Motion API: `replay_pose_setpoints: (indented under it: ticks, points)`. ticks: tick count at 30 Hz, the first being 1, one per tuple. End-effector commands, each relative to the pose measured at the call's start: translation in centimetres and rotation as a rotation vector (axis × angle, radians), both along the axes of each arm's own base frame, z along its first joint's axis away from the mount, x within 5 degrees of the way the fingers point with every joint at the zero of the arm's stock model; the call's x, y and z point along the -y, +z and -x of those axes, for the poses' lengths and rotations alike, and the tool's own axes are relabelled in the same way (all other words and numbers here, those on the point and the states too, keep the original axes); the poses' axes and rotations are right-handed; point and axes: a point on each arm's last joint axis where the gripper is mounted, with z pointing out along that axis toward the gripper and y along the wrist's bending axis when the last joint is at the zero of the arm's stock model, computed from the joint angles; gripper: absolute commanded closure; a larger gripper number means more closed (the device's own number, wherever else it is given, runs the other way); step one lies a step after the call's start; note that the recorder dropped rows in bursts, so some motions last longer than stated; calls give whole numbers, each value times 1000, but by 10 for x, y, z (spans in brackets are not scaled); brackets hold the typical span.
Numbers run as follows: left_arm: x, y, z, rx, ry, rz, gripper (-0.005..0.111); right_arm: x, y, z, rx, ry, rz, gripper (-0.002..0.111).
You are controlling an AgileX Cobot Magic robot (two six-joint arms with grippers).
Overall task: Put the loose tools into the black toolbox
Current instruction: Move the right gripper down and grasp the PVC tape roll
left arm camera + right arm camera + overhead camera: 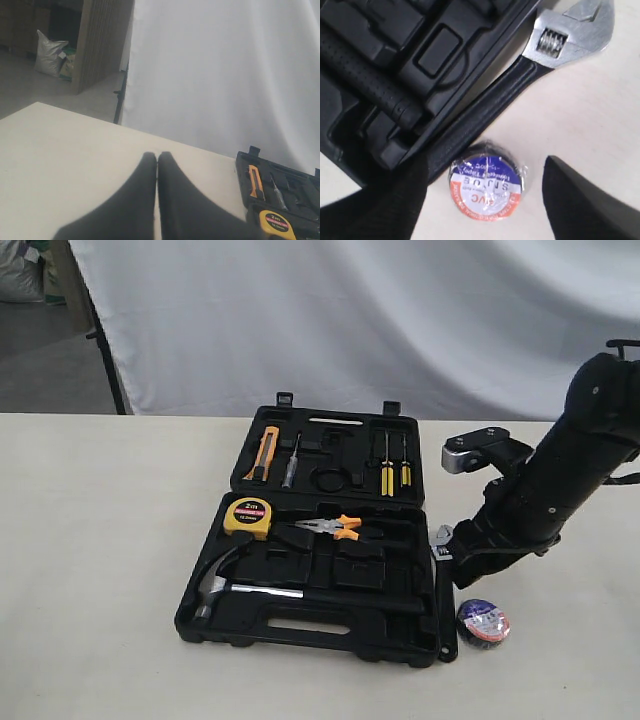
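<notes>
The black toolbox [200, 625] lies open on the table. The claw hammer [250, 590] rests in its front half, and its black handle [365, 65] shows in the right wrist view. The adjustable wrench [520, 80] lies on the table against the toolbox's right edge. The tape roll [486, 187], with a blue, white and red label, lies flat by the wrench handle, near the toolbox's front right corner [483, 623]. My right gripper [485, 200] hangs open above the roll, one finger on each side, not touching it. My left gripper [157, 156] is shut and empty over bare table, left of the toolbox.
A yellow tape measure [248, 517] and orange-handled pliers [332, 527] sit in the toolbox's front half. The rear half holds an orange knife [265, 452] and screwdrivers [393, 468]. A white cloth hangs behind the table. My right arm [560, 470] leans in from the right.
</notes>
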Motion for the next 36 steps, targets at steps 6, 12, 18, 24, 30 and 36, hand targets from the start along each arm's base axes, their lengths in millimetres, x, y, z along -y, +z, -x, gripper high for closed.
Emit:
replay_pose_setpoints:
  ticks: [6,12,18,24,30,36]
  points:
    - [-1,2,1,13,26,-2,106,13,-21,26,44,-26,23,46]
    - [-1,2,1,13,26,-2,106,16,-31,30,80,-80,12,27]
    - [-1,2,1,13,26,-2,106,9,-31,32,88,-44,9,9]
    - [-1,2,1,13,26,-2,106,2,-39,34,86,38,26,9]
    - [-1,2,1,13,26,-2,106,5,-56,31,73,72,74,9]
    - [-1,2,1,13,26,-2,106,6,-60,29,88,104,99,9]
